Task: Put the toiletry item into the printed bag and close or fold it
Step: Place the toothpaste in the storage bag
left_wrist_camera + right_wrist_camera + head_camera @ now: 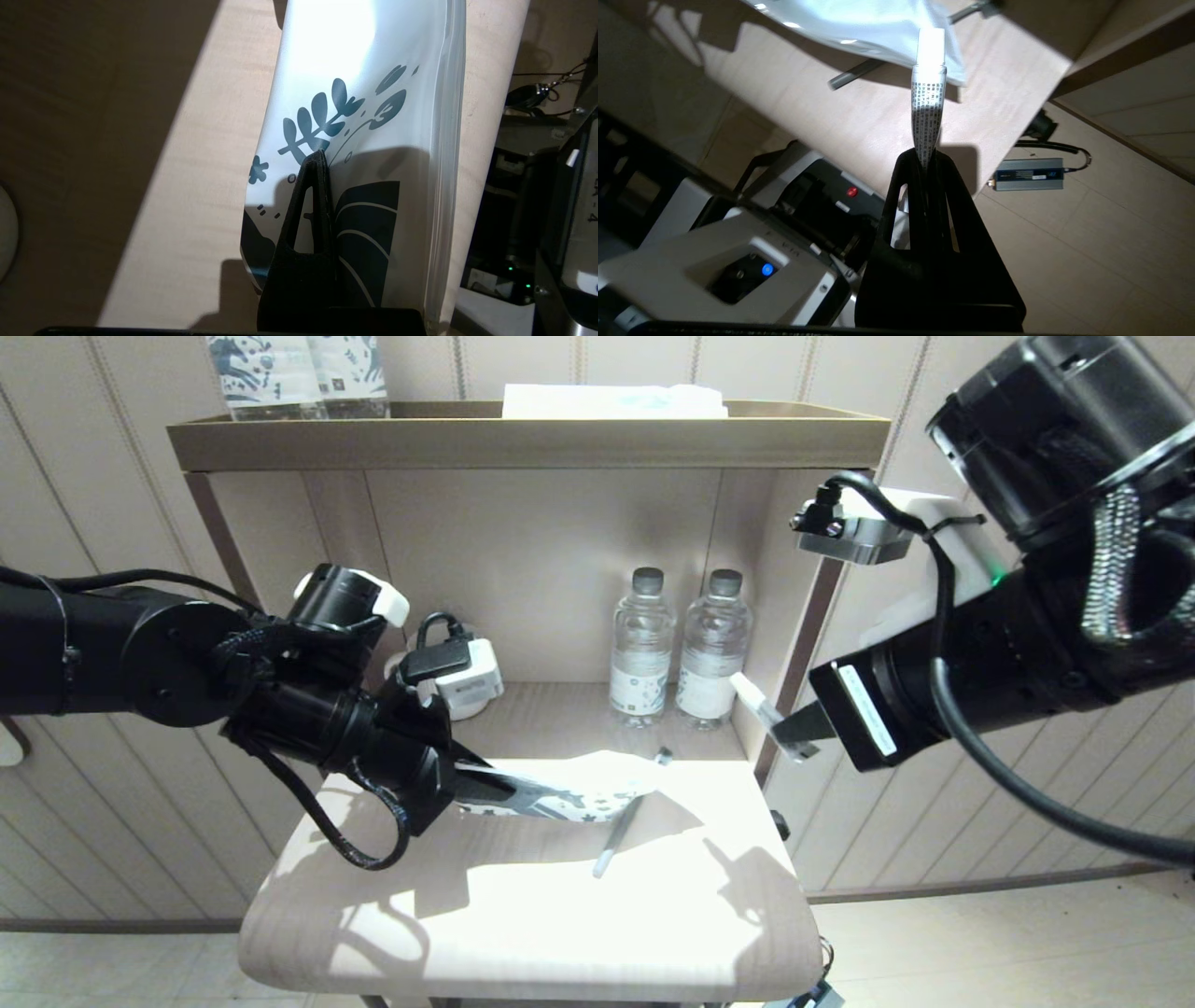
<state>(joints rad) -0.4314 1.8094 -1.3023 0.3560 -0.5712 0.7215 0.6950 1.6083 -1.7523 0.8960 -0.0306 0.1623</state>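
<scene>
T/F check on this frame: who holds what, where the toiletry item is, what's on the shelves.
1. The left gripper is shut on the printed bag. True.
2. The toiletry item is fully inside the bag. False: it is held in the right gripper, outside the bag.
3. The right gripper is open and empty. False: it is shut on a small printed tube with a white cap.
4. Two water bottles stand on the lower shelf. True.
5. The top shelf holds nothing. False: printed packs stand there.
</scene>
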